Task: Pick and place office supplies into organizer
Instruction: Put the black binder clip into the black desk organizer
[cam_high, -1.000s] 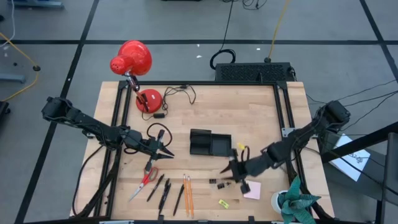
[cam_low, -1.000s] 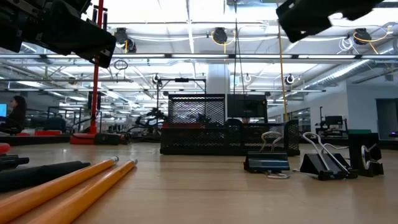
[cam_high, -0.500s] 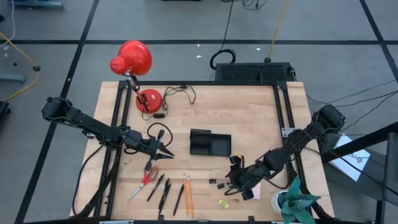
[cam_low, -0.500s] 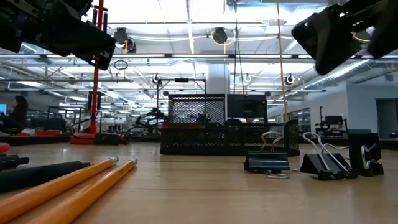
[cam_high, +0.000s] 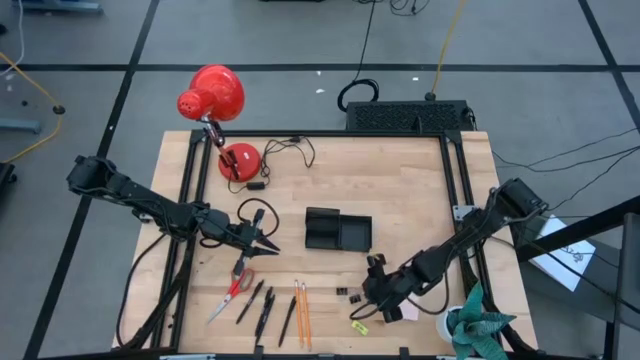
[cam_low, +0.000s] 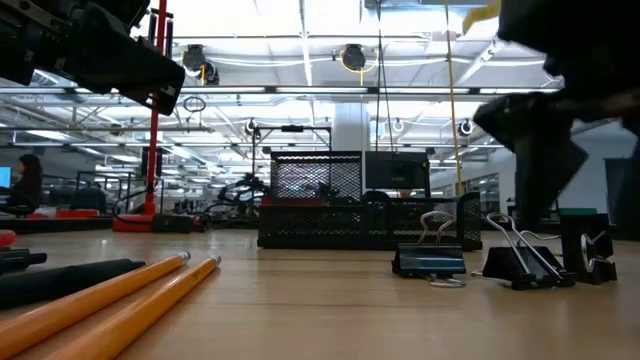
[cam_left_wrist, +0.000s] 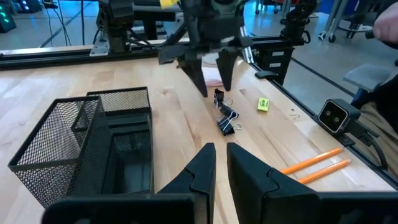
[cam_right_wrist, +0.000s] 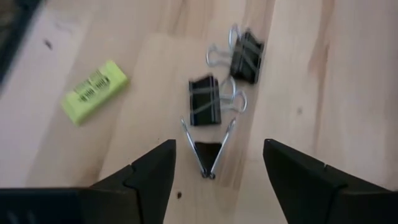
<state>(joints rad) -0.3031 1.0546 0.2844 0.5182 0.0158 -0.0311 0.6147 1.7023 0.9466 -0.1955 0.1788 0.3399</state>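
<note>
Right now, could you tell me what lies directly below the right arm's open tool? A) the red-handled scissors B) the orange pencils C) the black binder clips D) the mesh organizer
C: in the right wrist view the right tool stands open over the three black binder clips, with the yellow piece off to one side; the high view puts that tool by the clips too.
</note>
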